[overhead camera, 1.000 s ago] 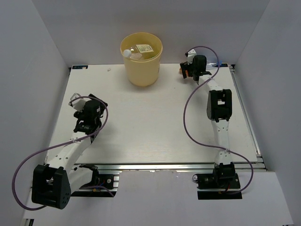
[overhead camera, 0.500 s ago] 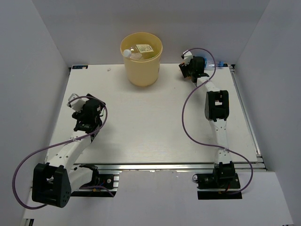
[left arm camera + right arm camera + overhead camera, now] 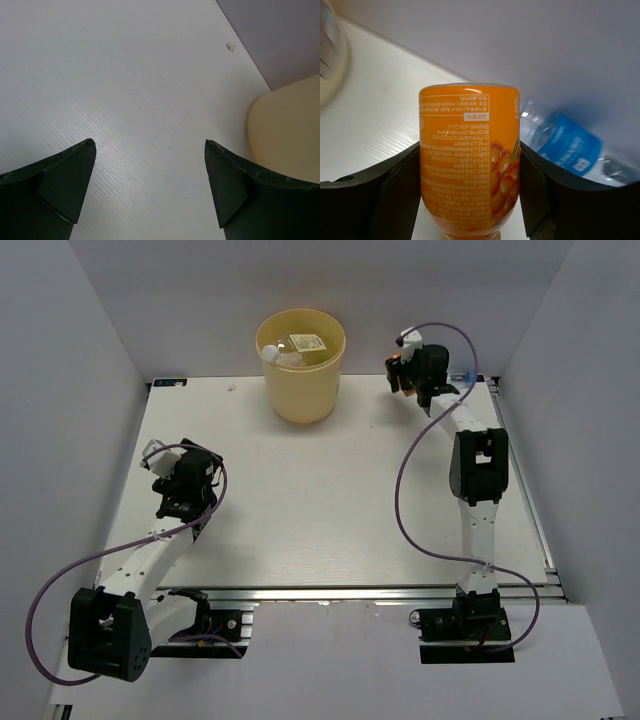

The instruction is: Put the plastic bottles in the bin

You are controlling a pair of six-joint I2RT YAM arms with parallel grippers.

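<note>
orange bottle point(image 3: 469, 165), clamped across its body in the right gripper point(image 3: 470, 147) at the table's point(image 3: 300, 520) far right corner, looks ready for carrying to the bin point(image 3: 300, 400); left gripper point(image 3: 150, 165) idles, jaws apart.

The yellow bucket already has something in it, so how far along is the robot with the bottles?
Done: a cream-labelled bottle lies inside the bin. In hand: the right arm's jaws are clamped on an orange bottle at the far right corner. To do: a blue-labelled bottle lying beside it. The left arm's jaws stand open and empty over the table.
</note>
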